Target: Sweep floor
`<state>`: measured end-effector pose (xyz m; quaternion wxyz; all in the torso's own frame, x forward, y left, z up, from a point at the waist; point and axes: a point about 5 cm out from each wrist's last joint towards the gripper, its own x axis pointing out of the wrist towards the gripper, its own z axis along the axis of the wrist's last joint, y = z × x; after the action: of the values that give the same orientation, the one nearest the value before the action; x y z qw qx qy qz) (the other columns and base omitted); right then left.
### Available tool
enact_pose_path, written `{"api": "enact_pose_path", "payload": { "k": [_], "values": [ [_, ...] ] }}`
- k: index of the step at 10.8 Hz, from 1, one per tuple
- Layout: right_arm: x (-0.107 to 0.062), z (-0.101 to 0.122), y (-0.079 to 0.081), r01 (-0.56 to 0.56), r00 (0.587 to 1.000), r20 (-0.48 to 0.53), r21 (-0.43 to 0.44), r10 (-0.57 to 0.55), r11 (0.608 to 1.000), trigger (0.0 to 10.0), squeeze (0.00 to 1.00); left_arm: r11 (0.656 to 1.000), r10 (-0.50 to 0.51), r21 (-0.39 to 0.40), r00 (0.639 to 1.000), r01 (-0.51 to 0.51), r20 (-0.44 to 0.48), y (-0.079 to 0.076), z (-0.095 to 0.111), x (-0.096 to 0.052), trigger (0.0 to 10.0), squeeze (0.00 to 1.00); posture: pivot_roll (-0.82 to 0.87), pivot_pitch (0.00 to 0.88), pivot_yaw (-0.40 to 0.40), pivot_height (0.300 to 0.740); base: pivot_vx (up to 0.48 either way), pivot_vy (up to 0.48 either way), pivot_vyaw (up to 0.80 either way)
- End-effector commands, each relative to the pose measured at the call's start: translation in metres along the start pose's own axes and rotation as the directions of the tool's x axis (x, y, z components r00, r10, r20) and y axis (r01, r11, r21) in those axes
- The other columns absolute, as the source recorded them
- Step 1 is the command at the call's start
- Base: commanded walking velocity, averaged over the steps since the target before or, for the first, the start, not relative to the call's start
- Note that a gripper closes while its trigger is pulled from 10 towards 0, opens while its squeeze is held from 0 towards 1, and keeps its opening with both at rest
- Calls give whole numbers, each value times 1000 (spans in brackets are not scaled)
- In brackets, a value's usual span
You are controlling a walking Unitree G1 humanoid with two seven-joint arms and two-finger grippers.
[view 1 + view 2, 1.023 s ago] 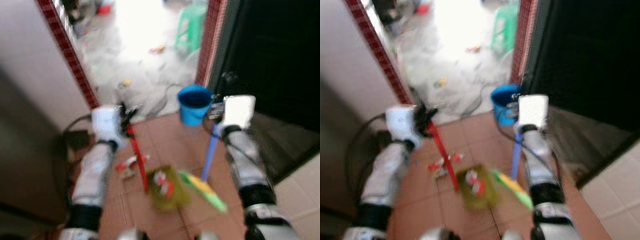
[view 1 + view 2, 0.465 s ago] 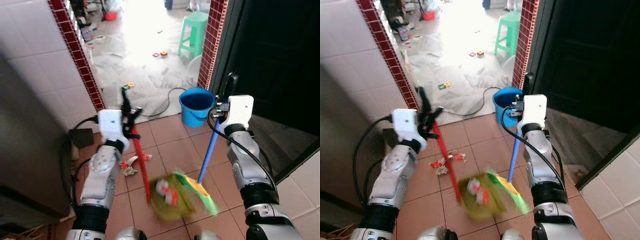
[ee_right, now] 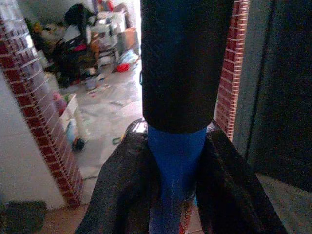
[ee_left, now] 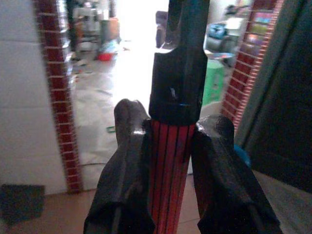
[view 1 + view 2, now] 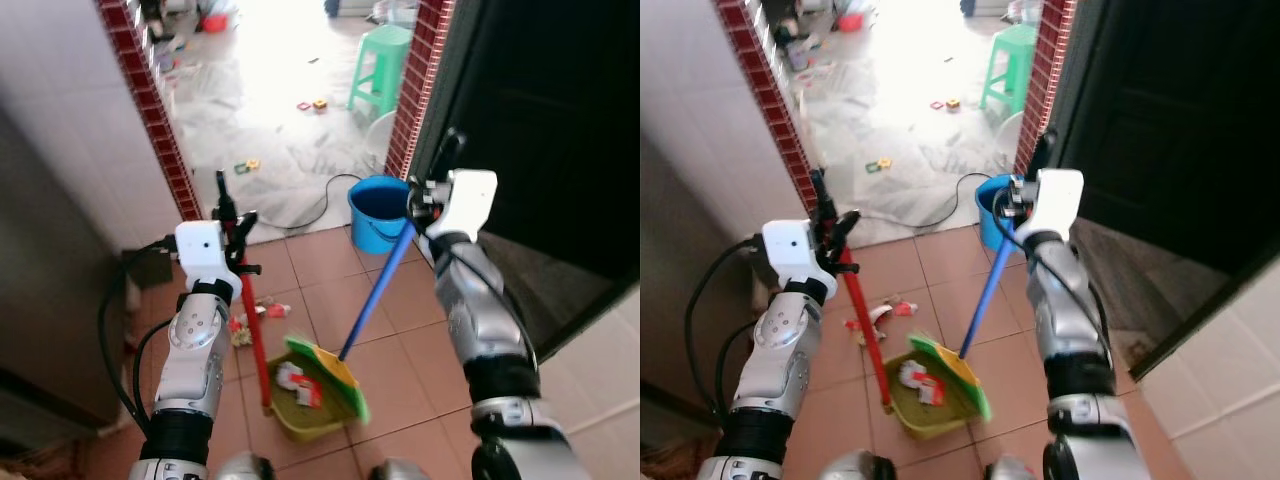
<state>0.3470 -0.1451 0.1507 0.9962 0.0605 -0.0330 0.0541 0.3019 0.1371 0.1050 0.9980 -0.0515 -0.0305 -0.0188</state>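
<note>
Gripping the red dustpan handle [image 5: 252, 330], the left gripper [image 5: 232, 232] is holding the yellow-green dustpan [image 5: 305, 400] on the tiles at 6 o'clock, while the right gripper [image 5: 420, 200] is clenching the blue broom handle [image 5: 375, 295], its bristles [image 5: 330, 372] touching the pan; scraps [image 5: 242, 325] are lying at 11 o'clock of it.

Dustpan [image 5: 310, 395] on the floor [image 5: 400, 350] between both arms, broom [image 5: 372, 300] at its right, bucket [image 5: 378, 212] behind.

one broom [image 5: 372, 300] with a blue handle, one yellow-green dustpan [image 5: 305, 397] on a red stick, one blue bucket [image 5: 377, 212], one green stool [image 5: 378, 58]. two claws, the left claw [image 5: 232, 218] and the right claw [image 5: 425, 192]. a few scraps in the pan, too small to count.
</note>
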Motion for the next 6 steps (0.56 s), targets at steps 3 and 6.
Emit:
{"api": "enact_pose_path", "payload": {
  "k": [3,6],
  "values": [
    [6,11,5,-30,999,13,7,30,1000,10000,0,999,-6,37,997,3,75,-3,8,-2,10000,0,-56,0,-46,740,0,0,0],
    [-1,22,-4,43,991,131,-170,-21,984,10000,0,998,-55,49,992,50,109,-1,19,5,10000,0,-75,0,4,740,0,0,0]
  ]
}}
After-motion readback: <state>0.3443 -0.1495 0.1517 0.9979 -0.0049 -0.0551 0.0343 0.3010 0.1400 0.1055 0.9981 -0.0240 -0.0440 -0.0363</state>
